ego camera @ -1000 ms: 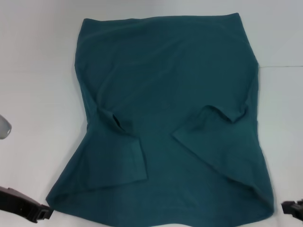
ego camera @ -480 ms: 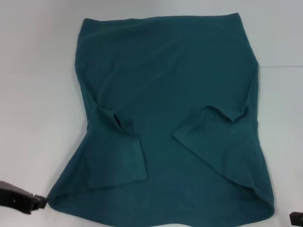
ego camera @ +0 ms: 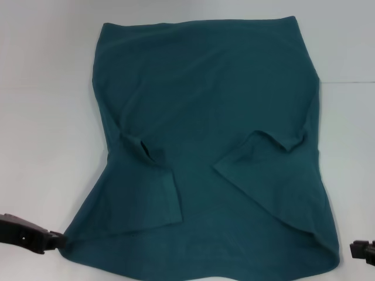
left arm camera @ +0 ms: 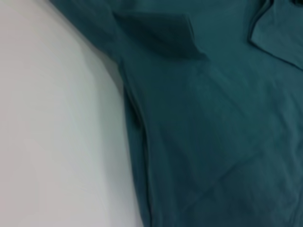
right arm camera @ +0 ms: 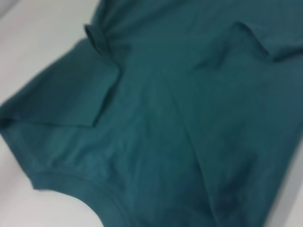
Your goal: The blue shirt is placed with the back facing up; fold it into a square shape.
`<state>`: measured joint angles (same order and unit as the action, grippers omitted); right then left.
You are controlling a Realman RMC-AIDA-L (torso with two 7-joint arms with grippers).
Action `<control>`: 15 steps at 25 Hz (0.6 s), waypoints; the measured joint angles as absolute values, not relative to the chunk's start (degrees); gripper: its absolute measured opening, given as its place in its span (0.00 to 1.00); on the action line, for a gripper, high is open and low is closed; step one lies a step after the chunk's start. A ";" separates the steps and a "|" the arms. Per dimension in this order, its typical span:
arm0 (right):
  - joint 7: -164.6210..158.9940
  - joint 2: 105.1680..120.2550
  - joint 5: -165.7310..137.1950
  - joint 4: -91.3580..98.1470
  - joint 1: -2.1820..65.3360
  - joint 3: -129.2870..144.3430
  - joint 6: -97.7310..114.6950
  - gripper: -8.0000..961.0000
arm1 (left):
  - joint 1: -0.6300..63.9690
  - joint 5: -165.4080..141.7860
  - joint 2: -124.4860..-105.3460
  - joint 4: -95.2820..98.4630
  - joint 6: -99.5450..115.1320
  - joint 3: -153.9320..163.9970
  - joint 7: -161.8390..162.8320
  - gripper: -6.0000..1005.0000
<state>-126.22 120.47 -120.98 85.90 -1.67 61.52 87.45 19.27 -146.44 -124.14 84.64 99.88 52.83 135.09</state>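
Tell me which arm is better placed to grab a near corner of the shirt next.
Left. The left gripper sits right at the blue shirt's near left corner, practically touching the edge. The right gripper is beside the near right corner with a strip of white table between.

Quick count here: one big plain dark teal-blue short-sleeved shirt point(ego camera: 211, 117) of soft matte fabric, two sleeves folded in on it, two black grippers, left point(ego camera: 55, 239) and right point(ego camera: 356, 250), and one white table point(ego camera: 47, 117).
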 joint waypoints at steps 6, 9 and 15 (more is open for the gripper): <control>-124.17 120.22 -117.71 85.87 2.62 56.14 93.02 0.11 | 20.71 -146.85 -124.07 83.86 99.43 53.06 135.30 0.11; -120.89 120.18 -113.18 84.20 5.28 52.00 95.74 0.28 | 21.71 -147.08 -124.08 82.85 98.73 53.21 135.94 0.16; -116.81 120.25 -107.15 80.21 10.02 48.74 93.79 0.53 | 24.72 -149.52 -123.96 78.56 96.60 53.37 136.25 0.31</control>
